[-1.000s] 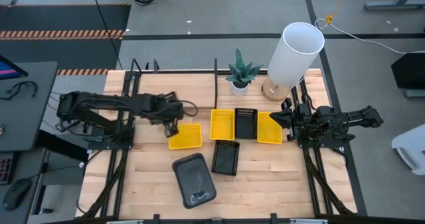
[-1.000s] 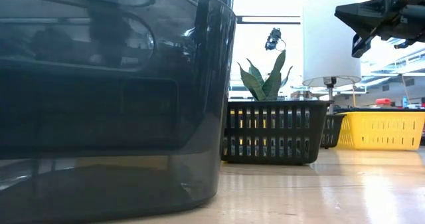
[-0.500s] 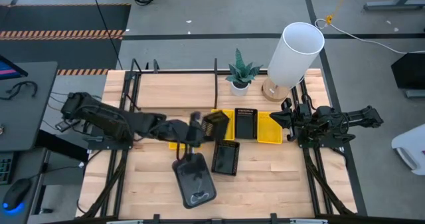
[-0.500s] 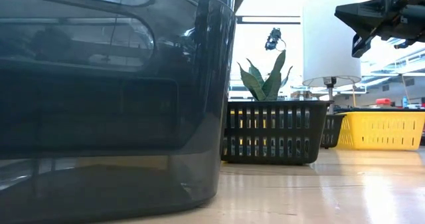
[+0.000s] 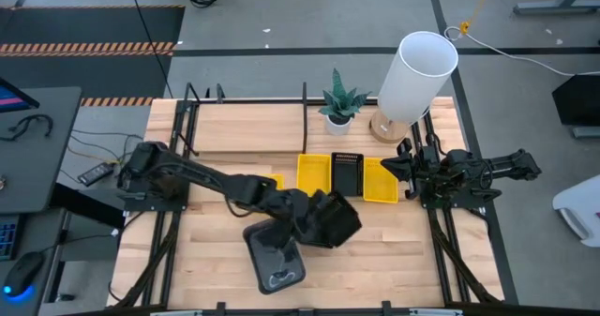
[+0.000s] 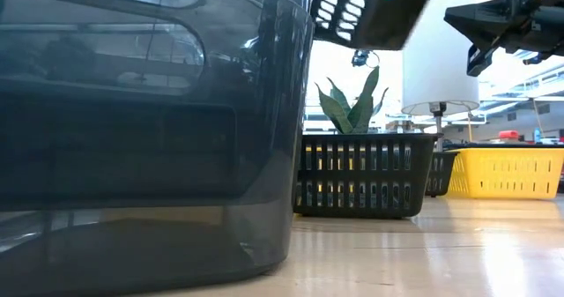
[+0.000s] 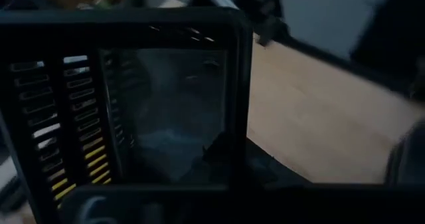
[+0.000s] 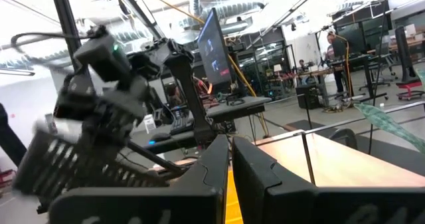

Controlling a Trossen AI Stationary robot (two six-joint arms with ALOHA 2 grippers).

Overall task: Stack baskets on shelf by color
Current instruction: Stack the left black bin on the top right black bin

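Observation:
My left gripper (image 5: 307, 215) is shut on a black slatted basket (image 5: 336, 218), which hangs over the table's middle. Below it a second black basket (image 6: 366, 175) stands on the table, mostly covered in the high view. A dark grey basket (image 5: 275, 256) lies nearer the front edge. Two yellow baskets (image 5: 313, 173) (image 5: 380, 180) and a black one (image 5: 347, 173) stand in a row behind. Another yellow basket (image 5: 274, 181) peeks out from under the left arm. The light-wood shelf (image 5: 244, 128) stands at the far left. My right gripper (image 8: 230, 174) waits shut at the right edge. My left gripper holds the black basket by the end nearest the arm (image 5: 317, 217), coming slanting down from the table's left. The fingers themselves are hidden by the basket and the wrist. The basket is lifted clear and tilted, its slatted wall (image 6: 352, 2) high above the basket on the table.
A white cylinder lamp (image 5: 417, 77) and a potted plant (image 5: 339, 105) stand at the far edge. The right arm (image 5: 464, 175) lies folded at the right side. Bare wood shows at the near right (image 5: 394, 260).
My left gripper has swept from beside the left yellow basket toward the table's right and near edges, rolling as it went. The black basket went with it, turned about, and now hangs tilted over the other black basket.

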